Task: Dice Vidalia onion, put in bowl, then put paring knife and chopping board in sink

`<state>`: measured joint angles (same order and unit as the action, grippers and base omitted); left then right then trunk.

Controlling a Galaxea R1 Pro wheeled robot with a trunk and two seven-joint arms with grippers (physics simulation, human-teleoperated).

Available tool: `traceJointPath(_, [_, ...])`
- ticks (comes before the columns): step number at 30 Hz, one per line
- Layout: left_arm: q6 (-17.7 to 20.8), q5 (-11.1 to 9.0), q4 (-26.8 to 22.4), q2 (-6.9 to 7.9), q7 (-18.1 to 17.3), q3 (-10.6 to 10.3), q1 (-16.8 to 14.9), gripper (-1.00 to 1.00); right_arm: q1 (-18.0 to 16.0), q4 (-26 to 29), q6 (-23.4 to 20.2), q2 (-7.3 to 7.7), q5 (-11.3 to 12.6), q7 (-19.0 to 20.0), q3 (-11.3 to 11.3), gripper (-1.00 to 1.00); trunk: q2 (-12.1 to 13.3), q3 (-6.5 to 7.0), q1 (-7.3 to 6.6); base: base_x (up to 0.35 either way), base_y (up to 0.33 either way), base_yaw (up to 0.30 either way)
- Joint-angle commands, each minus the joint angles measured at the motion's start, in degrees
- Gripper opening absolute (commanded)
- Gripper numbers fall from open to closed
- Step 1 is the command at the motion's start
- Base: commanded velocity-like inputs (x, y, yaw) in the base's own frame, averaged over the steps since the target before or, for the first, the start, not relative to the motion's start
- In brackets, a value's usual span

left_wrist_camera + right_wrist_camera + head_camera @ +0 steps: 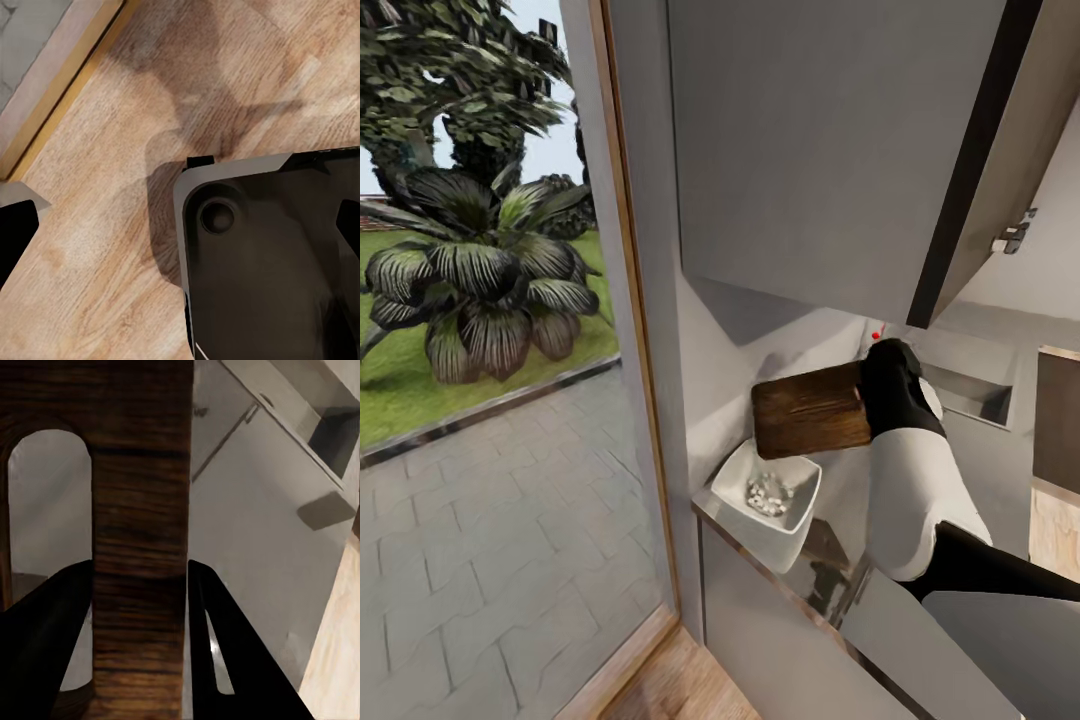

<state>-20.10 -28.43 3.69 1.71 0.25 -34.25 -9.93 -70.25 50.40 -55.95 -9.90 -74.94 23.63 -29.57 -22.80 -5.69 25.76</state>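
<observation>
One right gripper [139, 607], jaws clamped on lifted chopping board [810, 410], left jaws' state unclear

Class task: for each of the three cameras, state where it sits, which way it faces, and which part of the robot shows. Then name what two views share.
Head view: from the robot's head, down over the countertop, white bowl and lifted chopping board; right arm shows.
Left wrist view: on the left arm, facing the wooden floor; dark robot base shows.
Right wrist view: along the right gripper, fingers clamping the chopping board.
Shared: head and right wrist views both show the chopping board.
</observation>
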Motion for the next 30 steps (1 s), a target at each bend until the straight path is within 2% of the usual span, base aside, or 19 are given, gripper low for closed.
traceJointPath(1, [-0.30,-0.31,0.17,-0.04,0.01,-0.47,-0.08,1.00,-0.06,-0.14,-0.66,1.35,8.83,3.51,-0.27,-1.00,-0.12,-0.13,0.03,-0.111,0.000,0.000])
traceJointPath(2, [-0.30,-0.31,0.17,-0.06,0.01,-0.51,-0.07,1.00,-0.06,-0.29,-0.65,4.60,10.76,8.74,-0.12,-1.00,-0.12,-0.13,0.03,-0.213,0.000,0.000])
traceJointPath(3, [-0.30,-0.31,0.17,-0.09,0.01,-0.53,-0.07,1.00,-0.06,-0.32,-0.65,5.77,11.23,11.20,-0.06,-1.00,-0.12,-0.13,0.03,-0.240,0.000,0.000])
traceJointPath(6, [-0.30,-0.31,0.17,-0.55,0.01,-0.54,-0.08,1.00,-0.03,-0.52,-0.57,8.65,11.79,16.74,0.09,-1.00,-0.12,-0.13,0.03,-0.263,0.000,0.000])
traceJointPath(9, [-0.30,-0.31,0.17,-0.70,0.01,-0.55,-0.09,1.00,0.20,-0.63,-0.43,9.96,11.79,18.76,0.22,-1.00,-0.12,-0.13,0.03,-0.257,-0.036,0.000])
traceJointPath(18, [-0.89,-0.35,0.17,-0.68,0.35,-0.53,-0.08,1.00,0.29,-0.63,-0.34,10.11,11.78,19.08,0.36,-1.00,-0.12,-0.29,0.03,-0.149,-0.246,0.036])
traceJointPath(22, [-1.06,-0.39,0.17,-0.68,0.44,-0.49,-0.08,1.00,0.35,-2.53,0.03,9.77,12.02,19.16,0.32,-1.00,-0.12,-0.38,0.03,-0.028,-0.301,0.051])
traceJointPath(30, [-1.34,-0.39,0.17,-0.63,0.45,-0.47,-0.08,1.00,0.54,-8.43,6.53,9.85,12.31,19.54,-0.52,-1.00,-0.12,-0.39,0.03,-0.001,-0.258,0.003])
